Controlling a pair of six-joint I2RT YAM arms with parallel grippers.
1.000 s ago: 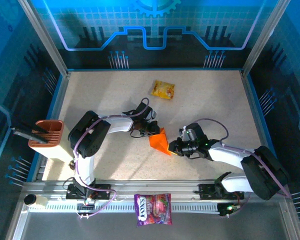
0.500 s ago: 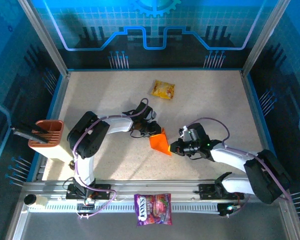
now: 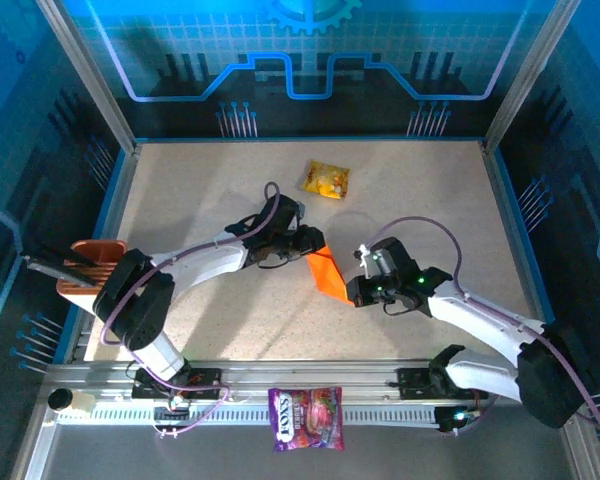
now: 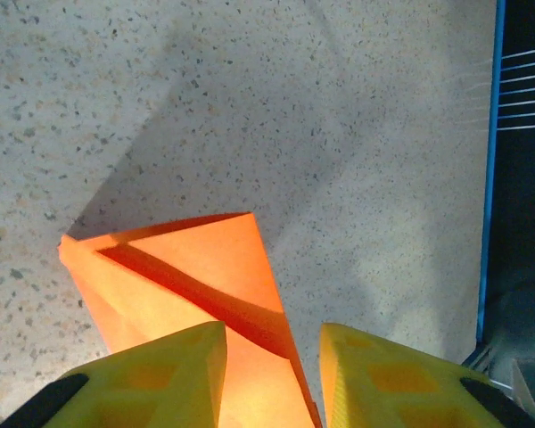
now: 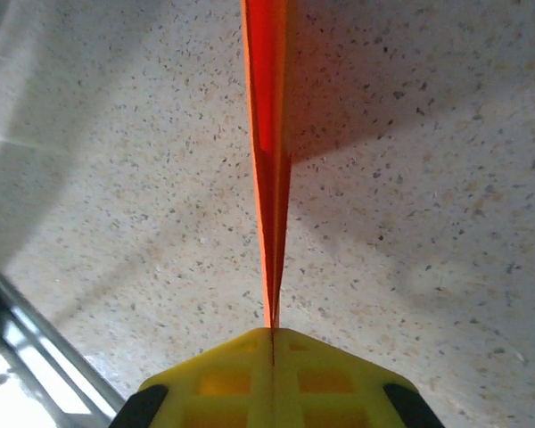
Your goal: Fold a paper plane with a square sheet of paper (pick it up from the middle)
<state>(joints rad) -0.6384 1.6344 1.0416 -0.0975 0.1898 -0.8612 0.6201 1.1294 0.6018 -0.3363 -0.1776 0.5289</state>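
Pinching the folded square sheet of paper point(image 3: 326, 272) at its 5 o'clock end with right hand point(image 5: 272, 332); straddling the 11 o'clock end with left hand point(image 4: 272, 339), spread, nearer the fold.

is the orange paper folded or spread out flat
Folded: the square sheet of paper shows overlapping flaps and a diagonal crease, and the right gripper pinches its doubled edge.

You have a speckled beige tabletop point(image 3: 200, 190) under the left gripper point(image 3: 313, 246). Beyond it, a blue back wall point(image 3: 310, 60) with printed circuit lines glows brightly between aluminium posts point(image 3: 82, 70). Right of the right gripper point(image 3: 352, 292), a blue rim point(image 3: 502, 210) edges the table.
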